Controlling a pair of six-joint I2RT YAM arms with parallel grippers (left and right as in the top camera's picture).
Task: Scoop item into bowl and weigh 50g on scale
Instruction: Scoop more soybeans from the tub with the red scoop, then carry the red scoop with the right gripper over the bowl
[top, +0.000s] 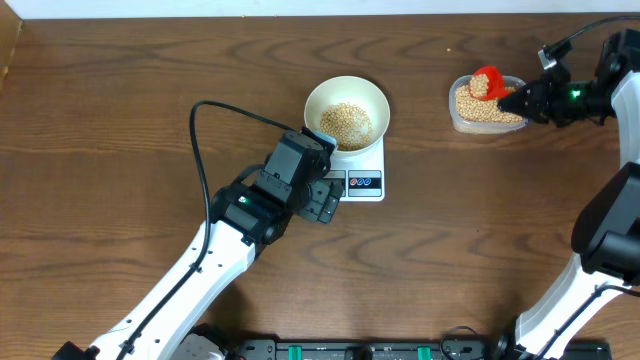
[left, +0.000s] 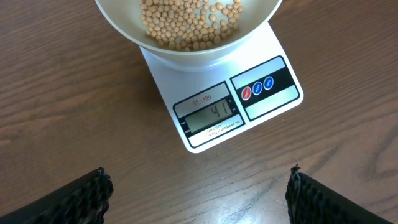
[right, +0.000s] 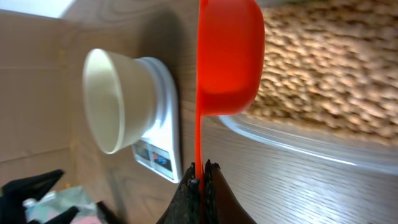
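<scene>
Right end effector pinches glossy red plastic scoop handle.

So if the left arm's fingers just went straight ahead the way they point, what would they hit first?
Most likely the scale, at its display end: it lies straight ahead between the open left fingers, the bowl behind it. Their height is unclear, so they might pass over it.

**Robot lab bench**

A white-and-black left arm and right arm stand by a black mounting rail at the near edge of a wood-grain table. A loose black cable loops above the left arm, and a digital scale sits mid-table.
</scene>
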